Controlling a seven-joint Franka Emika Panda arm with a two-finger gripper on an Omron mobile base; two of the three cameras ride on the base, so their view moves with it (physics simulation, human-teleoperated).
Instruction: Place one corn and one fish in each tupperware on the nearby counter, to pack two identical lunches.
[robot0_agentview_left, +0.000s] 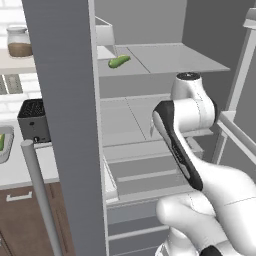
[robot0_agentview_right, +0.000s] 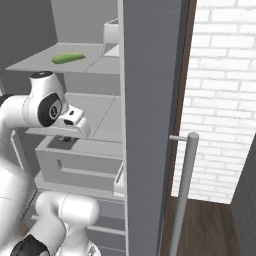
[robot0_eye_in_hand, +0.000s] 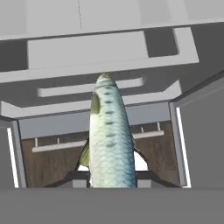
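Note:
A silvery blue-green fish with dark spots hangs lengthwise between my fingertips. My gripper is shut on its tail end, over the open fridge's lower drawers. In the right base view my hand is in front of the middle fridge shelf. One tupperware peeks in at the left edge, on the counter. Something yellow-green lies in it; I cannot tell whether it is corn.
The open fridge door with its bar handle stands between the arm and the counter. A green corn lies on the top fridge shelf. A black toaster sits beside the tupperware, a jar above.

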